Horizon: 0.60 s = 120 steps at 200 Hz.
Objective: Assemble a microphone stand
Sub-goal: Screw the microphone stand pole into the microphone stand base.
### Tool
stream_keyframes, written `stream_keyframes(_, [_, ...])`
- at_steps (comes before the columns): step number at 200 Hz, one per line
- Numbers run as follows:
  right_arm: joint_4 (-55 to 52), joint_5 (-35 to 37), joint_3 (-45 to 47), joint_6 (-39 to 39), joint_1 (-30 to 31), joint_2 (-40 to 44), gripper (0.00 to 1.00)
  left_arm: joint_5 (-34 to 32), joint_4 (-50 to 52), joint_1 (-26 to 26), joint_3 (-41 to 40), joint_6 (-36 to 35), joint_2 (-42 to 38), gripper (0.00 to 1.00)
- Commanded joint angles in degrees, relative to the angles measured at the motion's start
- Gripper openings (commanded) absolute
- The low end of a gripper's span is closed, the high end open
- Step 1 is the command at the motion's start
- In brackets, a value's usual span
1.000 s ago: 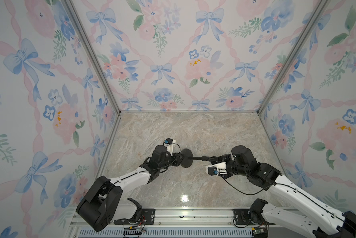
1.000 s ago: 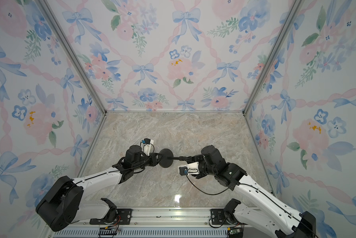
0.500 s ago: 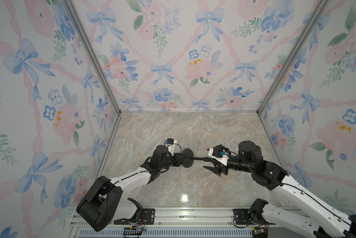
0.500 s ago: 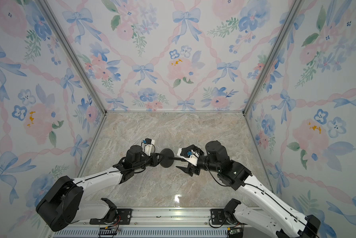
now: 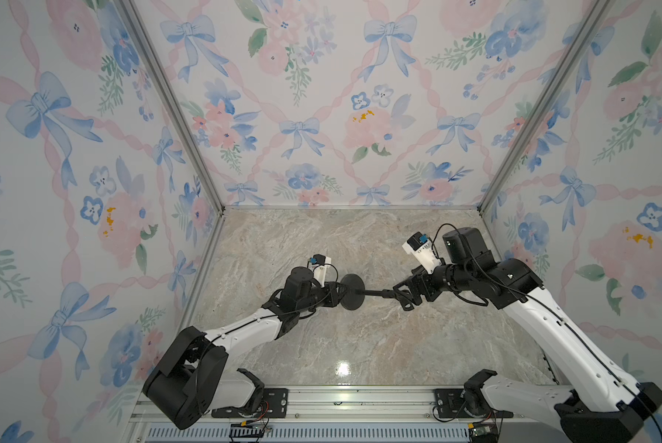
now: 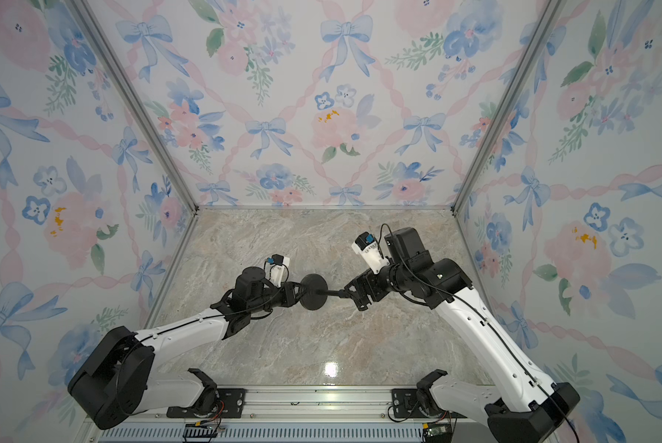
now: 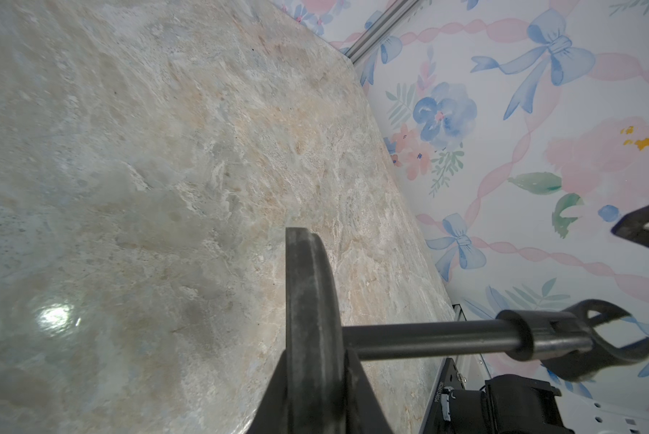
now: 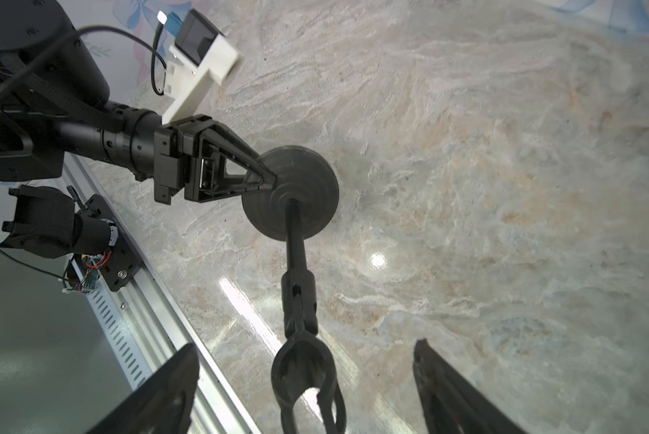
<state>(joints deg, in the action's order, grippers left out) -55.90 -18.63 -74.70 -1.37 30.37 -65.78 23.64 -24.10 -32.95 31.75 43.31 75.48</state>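
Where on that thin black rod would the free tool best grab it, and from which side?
Probably the thicker collar behind the clip, from the rod's free end: the left tool holds the disc, and the open right tool straddles that end.

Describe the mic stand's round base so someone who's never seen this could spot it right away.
Find the middle of the marble tabletop, between the two arms. The left gripper pinches the disc base by its rim: the only round, flat black piece, with a thin rod sticking from its centre.
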Motion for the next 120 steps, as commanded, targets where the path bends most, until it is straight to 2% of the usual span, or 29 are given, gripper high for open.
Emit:
stream_keyframes(1, [-7.40,0.66,1.18,3.66,-0.12,-0.76,0.90,3.77,-4.20,0.16,2.60,2.66,0.88,0.00])
stream_keyframes(56, [-7.60,0.44,-0.47,5.45,1.41,-7.67,0.78,7.21,-4.25,0.17,4.40,6.11,4.56,0.00])
stream_keyframes(78, [-8.22,0.31,-2.47,5.54,3.57,-10.93,0.70,8.05,-4.29,0.18,5.16,6.83,6.02,0.00])
stream_keyframes(100, [-9.50,-0.49,-4.13,5.24,3.90,-13.27,0.58,8.99,-4.38,0.21,5.73,7.31,7.16,0.00])
stream_keyframes(120, [-9.73,-0.78,-4.80,5.25,3.91,-14.01,0.54,9.36,-4.46,0.24,5.78,7.67,7.97,0.00])
